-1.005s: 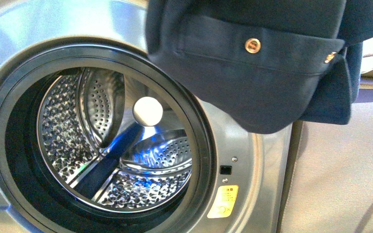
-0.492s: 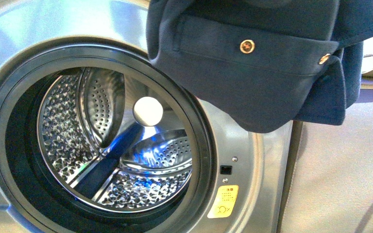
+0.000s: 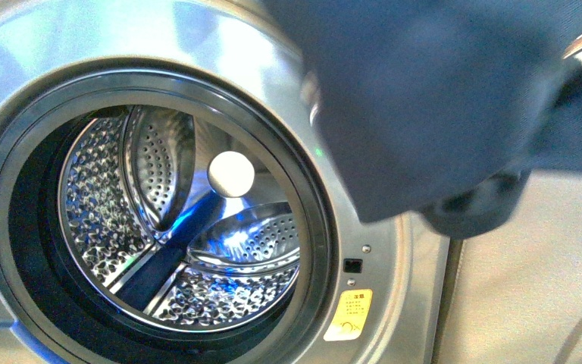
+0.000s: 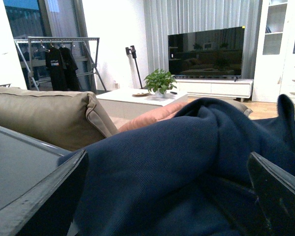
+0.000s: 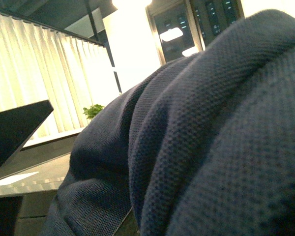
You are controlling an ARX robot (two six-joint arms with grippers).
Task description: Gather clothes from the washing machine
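The washing machine fills the front view, its round mouth open and the perforated steel drum bare inside. The dark navy clothes hang blurred at the upper right, in front of the machine's rim and outside the drum. Neither gripper shows in the front view. In the left wrist view the navy fabric lies between the spread black fingers of my open left gripper. In the right wrist view the fabric fills most of the picture over my open right gripper, with one finger showing.
A yellow sticker sits at the machine's lower right. A beige surface stands right of the machine. The left wrist view shows a tan sofa, a white low table, a television and a clothes rack.
The garment has dropped lower and shifted right in the front view and is now motion-blurred. Its flap and gold buttons no longer show. The drum is unchanged.
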